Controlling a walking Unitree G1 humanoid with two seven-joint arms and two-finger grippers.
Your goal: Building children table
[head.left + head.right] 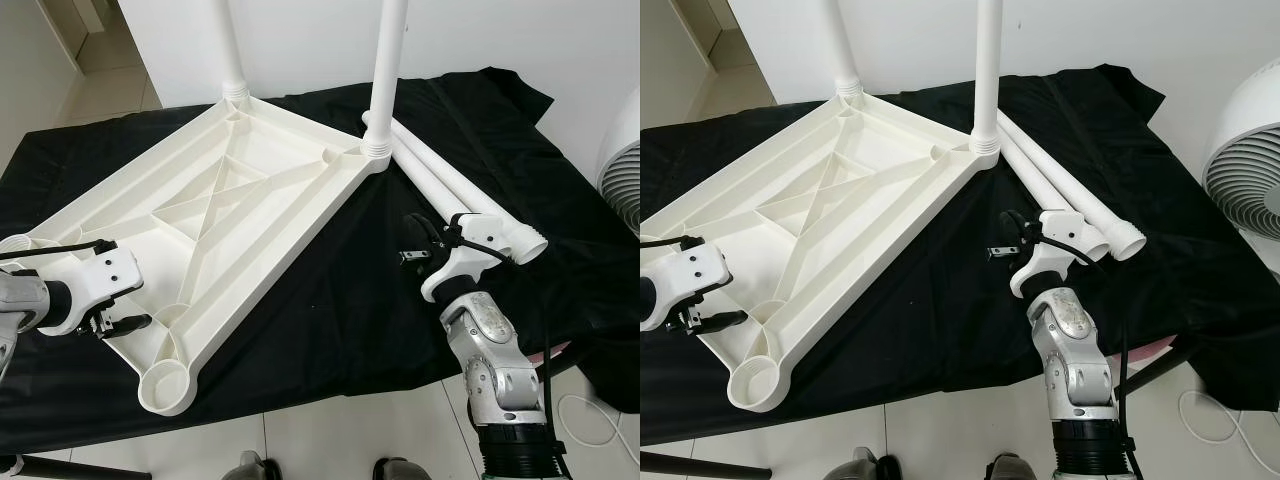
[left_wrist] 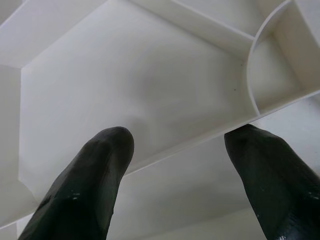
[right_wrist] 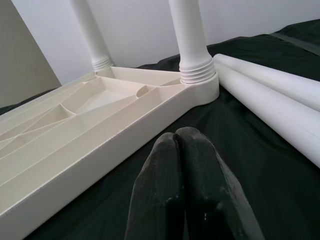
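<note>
Ahead of both arms, seen from the head cameras, the white table top (image 1: pixel 230 210) lies upside down on a black cloth (image 1: pixel 350 300), ribs up. Two legs (image 1: pixel 385 70) stand screwed into its far corners; two loose legs (image 1: pixel 460 195) lie on the cloth just beyond the right gripper (image 1: pixel 412 257). The left gripper (image 1: pixel 118 325) sits at the near left edge of the top, beside an empty corner socket (image 1: pixel 165 383).

Along the left gripper's own fingers (image 2: pixel 85 185), the wrist camera shows them spread apart, one to each side of a thin white rib of the top, not clamped on it.

From the right wrist, the two black fingers (image 3: pixel 187 195) are pressed together with nothing between them, low over the cloth, with the loose legs lying just to one side and the fitted corner leg straight ahead.

My reading: half the legs are fitted, and the third is next. That calls for the right gripper to open, take a loose leg near its threaded end, and carry it to an empty socket while the left steadies the top.
</note>
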